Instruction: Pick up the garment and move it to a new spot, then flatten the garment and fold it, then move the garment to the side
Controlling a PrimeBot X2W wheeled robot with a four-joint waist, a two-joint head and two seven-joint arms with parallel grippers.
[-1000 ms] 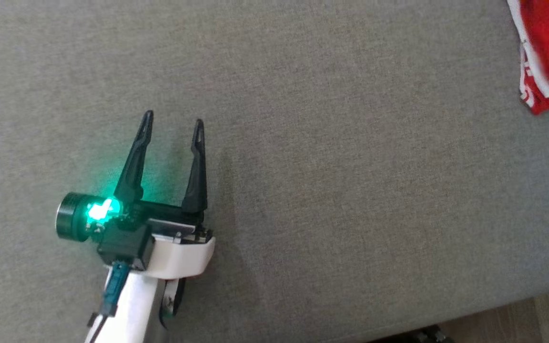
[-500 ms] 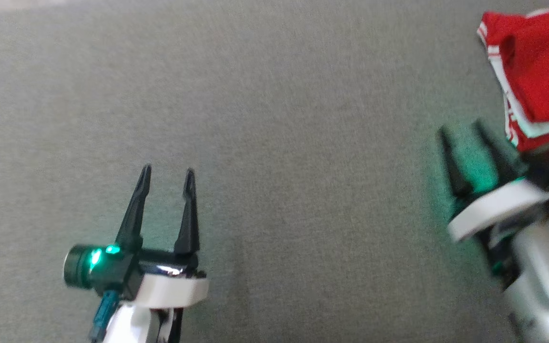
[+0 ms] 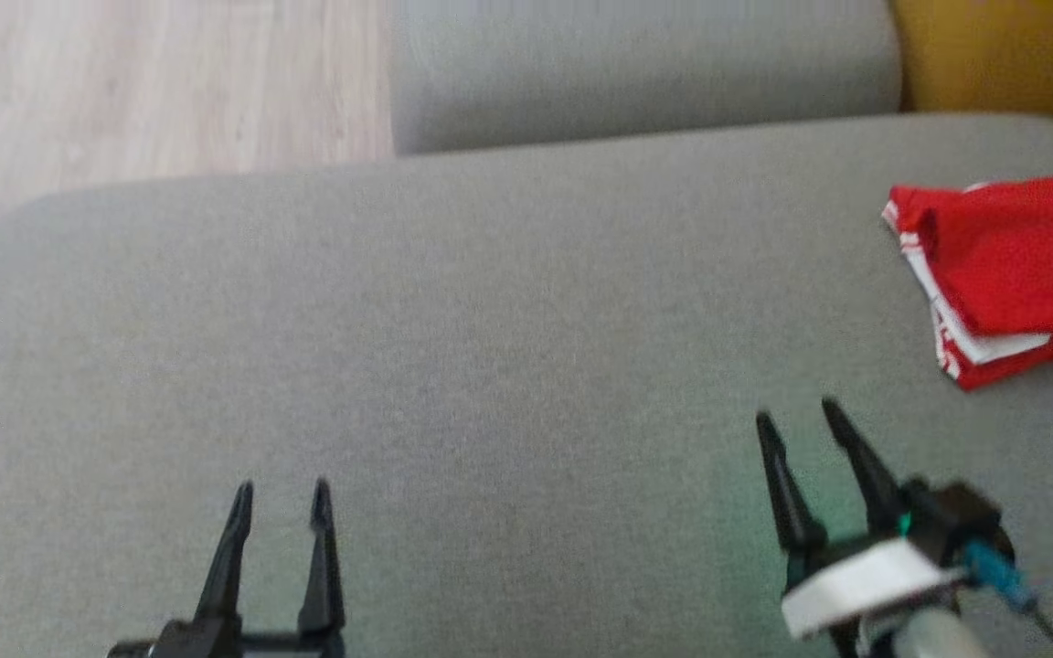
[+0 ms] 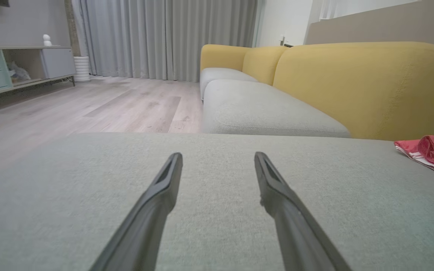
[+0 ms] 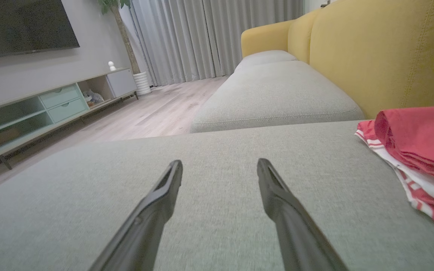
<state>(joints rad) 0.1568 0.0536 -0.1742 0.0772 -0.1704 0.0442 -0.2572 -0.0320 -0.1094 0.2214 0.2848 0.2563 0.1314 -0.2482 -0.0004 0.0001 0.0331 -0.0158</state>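
A folded red garment with white trim [image 3: 1011,274] lies at the right edge of the grey sofa seat [image 3: 508,347]; the same garment [image 5: 416,158] lies at the right of the right wrist view, and the garment [image 4: 433,152] shows far right in the left wrist view. My right gripper [image 3: 799,416] stands open over the cushion, below and left of the garment, apart from it. At the bottom left, my left gripper [image 3: 281,493] is open with nothing between its fingers. The wrist views show my left gripper [image 4: 219,158] and my right gripper [image 5: 220,165] empty above bare cushion.
A second grey seat cushion [image 3: 636,68] lies beyond, with the yellow sofa back [image 3: 1002,55] at top right. Wooden floor [image 3: 143,82] shows at top left past the cushion's rounded edge. A low TV cabinet [image 5: 47,109] stands across the room.
The head camera has tilted up, so the sofa's far edge and floor came into view. The right gripper has come into the picture at lower right; both grippers stay open.
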